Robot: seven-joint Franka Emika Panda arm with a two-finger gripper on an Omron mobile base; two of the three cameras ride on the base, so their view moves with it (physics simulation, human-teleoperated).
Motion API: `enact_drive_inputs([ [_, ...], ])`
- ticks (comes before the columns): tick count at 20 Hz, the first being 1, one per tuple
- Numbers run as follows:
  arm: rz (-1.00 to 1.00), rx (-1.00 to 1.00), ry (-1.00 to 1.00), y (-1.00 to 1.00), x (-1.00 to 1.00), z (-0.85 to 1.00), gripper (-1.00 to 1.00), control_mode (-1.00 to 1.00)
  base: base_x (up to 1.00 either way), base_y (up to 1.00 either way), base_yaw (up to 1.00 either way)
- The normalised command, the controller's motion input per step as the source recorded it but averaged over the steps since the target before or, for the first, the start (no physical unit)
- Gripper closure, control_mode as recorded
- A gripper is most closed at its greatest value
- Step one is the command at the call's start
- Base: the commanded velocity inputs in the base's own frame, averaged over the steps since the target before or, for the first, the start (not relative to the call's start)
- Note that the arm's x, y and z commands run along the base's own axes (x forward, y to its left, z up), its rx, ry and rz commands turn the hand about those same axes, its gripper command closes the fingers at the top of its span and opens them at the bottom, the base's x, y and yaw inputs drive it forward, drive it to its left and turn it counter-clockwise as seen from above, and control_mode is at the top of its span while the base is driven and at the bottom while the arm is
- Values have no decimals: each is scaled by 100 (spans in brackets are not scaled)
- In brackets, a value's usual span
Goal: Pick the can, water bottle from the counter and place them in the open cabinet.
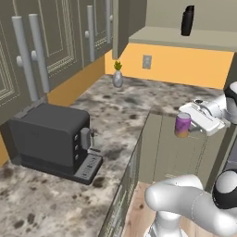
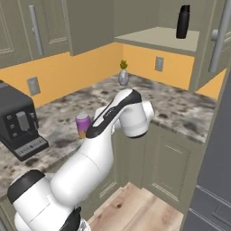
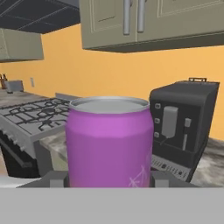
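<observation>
The purple-magenta can (image 1: pixel 183 125) (image 2: pixel 83 125) (image 3: pixel 109 140) hangs upright in the air off the front edge of the granite counter (image 1: pixel 115 111) (image 2: pixel 180 108). My gripper (image 1: pixel 190 126) (image 3: pixel 109 180) is shut on it, with a dark fingertip low on each side of the can in the hand view. The black water bottle (image 1: pixel 187 21) (image 2: pixel 182 21) stands upright on the beige shelf of the open cabinet (image 1: pixel 185 39) (image 2: pixel 158 38), high above and behind the can.
A black coffee machine (image 1: pixel 51 139) (image 2: pixel 18 122) (image 3: pixel 183 127) sits on the counter to the left. A small grey vase (image 1: pixel 117 78) (image 2: pixel 123 77) stands by the orange back wall. A stove (image 3: pixel 35 113) lies beyond the can. The open cabinet door (image 2: pixel 221 36) hangs at right.
</observation>
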Motion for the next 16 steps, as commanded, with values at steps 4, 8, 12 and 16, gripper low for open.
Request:
enact_drive_inputs([
  [4, 0, 0, 0, 0, 0, 0, 100, 100, 49, -46, 2],
  [8, 0, 0, 0, 0, 0, 0, 100, 100, 55, -54, 2],
  [12, 0, 0, 0, 0, 0, 0, 100, 100, 35, -69, 4],
  [16, 0, 0, 0, 0, 0, 0, 100, 100, 38, -62, 2],
])
